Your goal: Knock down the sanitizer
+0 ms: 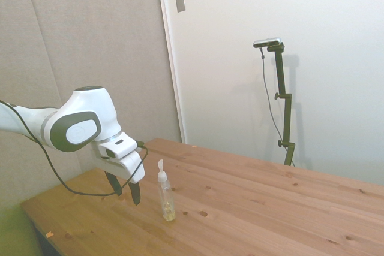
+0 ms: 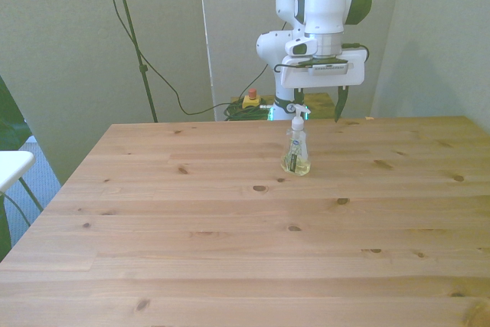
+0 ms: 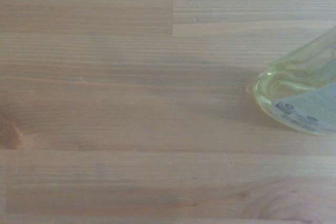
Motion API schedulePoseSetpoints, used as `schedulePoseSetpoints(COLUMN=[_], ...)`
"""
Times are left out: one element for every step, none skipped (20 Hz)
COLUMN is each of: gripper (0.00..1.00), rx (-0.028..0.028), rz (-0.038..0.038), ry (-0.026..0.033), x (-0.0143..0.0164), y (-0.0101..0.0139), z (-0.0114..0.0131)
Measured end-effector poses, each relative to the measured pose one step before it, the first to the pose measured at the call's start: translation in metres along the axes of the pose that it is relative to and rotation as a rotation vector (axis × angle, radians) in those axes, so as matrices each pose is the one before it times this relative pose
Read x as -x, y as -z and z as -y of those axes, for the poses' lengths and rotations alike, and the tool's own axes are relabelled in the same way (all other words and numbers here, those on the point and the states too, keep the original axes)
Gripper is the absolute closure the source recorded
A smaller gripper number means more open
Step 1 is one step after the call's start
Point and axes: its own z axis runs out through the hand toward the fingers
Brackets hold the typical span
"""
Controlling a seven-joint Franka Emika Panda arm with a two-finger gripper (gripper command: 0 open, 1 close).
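The sanitizer (image 1: 166,199) (image 2: 295,151) stands upright on the wooden table (image 1: 270,208) (image 2: 230,250). It is a small clear bottle with a white pump cap and a little yellowish liquid at its base. My gripper (image 1: 127,198) (image 2: 317,115) hangs open just above the table, close beside the bottle on the arm's side, with nothing between its dark fingers. I see no contact between them. The wrist view catches the bottle's yellowish base and pale label (image 3: 302,93) at one edge, over bare planks (image 3: 131,103).
Behind the table's far edge sits a yellow box with a red button (image 2: 250,99) among cables. A white object (image 2: 11,166) juts in at the front view's left. Grey walls stand behind the table.
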Motion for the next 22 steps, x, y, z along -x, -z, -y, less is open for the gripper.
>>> schedulePoseSetpoints(gripper=[0.0,0.0,0.0,0.0,0.0,0.0,1.0,1.0,1.0,1.0,1.0,1.0,1.0,1.0,1.0,1.0,1.0,1.0,1.0,1.0,1.0,1.0], rx=[0.00058,0.00053,0.00207,0.00194,0.00088,0.00096,0.00068,-0.00164,-0.00228,-0.00236,-0.00239,-0.00133,-0.00007,0.00135,0.002,0.00261,0.00337,0.00316,0.00167,0.00116,0.00246,0.00306], rz=[0.00076,0.0005,0.00214,0.0026,0.00204,0.00194,0.00133,-0.00072,-0.00175,-0.00149,-0.0011,-0.0021,-0.00278,-0.00148,-0.00135,-0.0008,-0.00173,-0.00135,-0.00047,0.00042,0.00031,-0.00085], ry=[-0.00022,-0.00027,-0.00015,-0.00118,-0.00284,-0.00478,-0.00574,-0.00741,-0.00799,-0.00759,-0.00583,-0.00345,-0.00333,-0.00342,-0.00291,-0.00233,-0.00166,-0.00237,-0.00219,-0.00241,-0.00192,-0.00153], x=[-0.00017,-0.00024,-0.00032,-0.00081,-0.00163,-0.00233,-0.00323,-0.00387,-0.00429,-0.00414,-0.00348,-0.0028,-0.00196,-0.00169,-0.00122,-0.00131,-0.00132,-0.00137,-0.00112,-0.00085,-0.00103,-0.001], y=[-0.0004,-0.00027,-0.00067,-0.00043,-0.00073,-0.00076,-0.00052,0.00061,0.00124,0.00128,0.0012,0.0013,0.00104,0.00035,-0.0001,-0.00058,-0.00055,-0.00063,-0.00042,-0.00051,-0.00091,-0.00078], z=[0.00006,0.00001,0.0003,0.00059,0.00077,0.00022,-0.00029,-0.00062,-0.0006,-0.00069,-0.00018,0.0005,0.0005,0.0004,0.00023,0.00007,0.00008,0.00033,0.00065,0.00059,0.0005,0.00042])
